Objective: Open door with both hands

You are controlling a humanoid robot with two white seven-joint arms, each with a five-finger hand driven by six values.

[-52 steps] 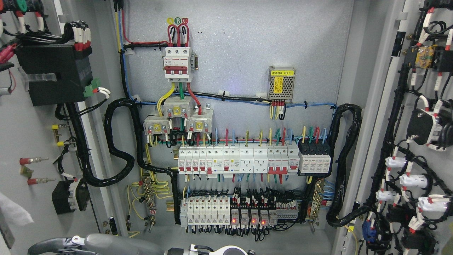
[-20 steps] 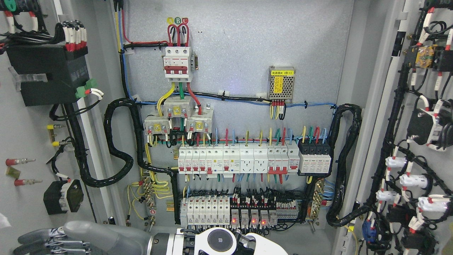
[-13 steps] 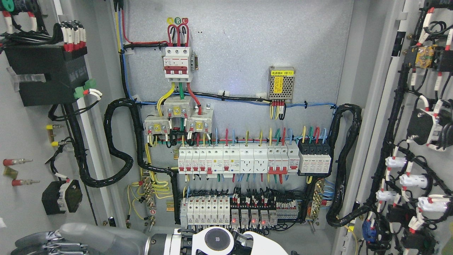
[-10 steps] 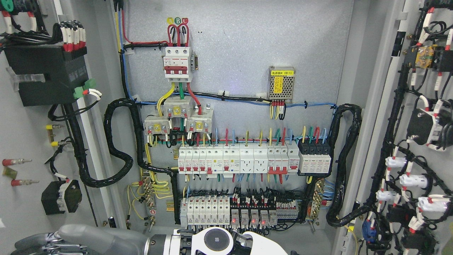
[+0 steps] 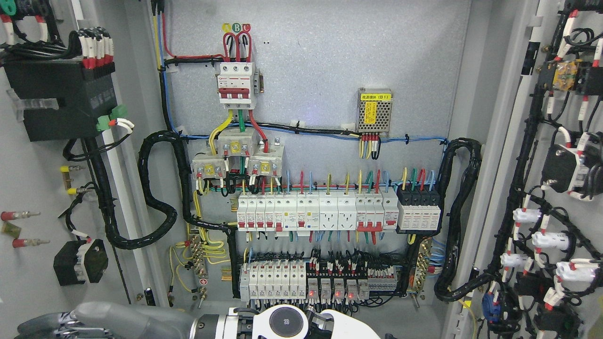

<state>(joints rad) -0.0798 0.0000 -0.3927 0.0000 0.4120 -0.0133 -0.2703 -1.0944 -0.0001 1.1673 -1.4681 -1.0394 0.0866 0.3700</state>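
Swung wider since a moment ago, your left door [image 5: 28, 188] stands open, with the hand [image 5: 94, 322] below, fingers relaxed, grasping nothing.

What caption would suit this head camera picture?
Electrical cabinet with both doors open, a grey robot hand low beside the left door.

Grey hand [image 5: 70, 322]; apparently speckled grey backplate [image 5: 330, 56].

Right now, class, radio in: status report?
Right hand low beside left door. Left door and right door stand open. Left hand unseen.
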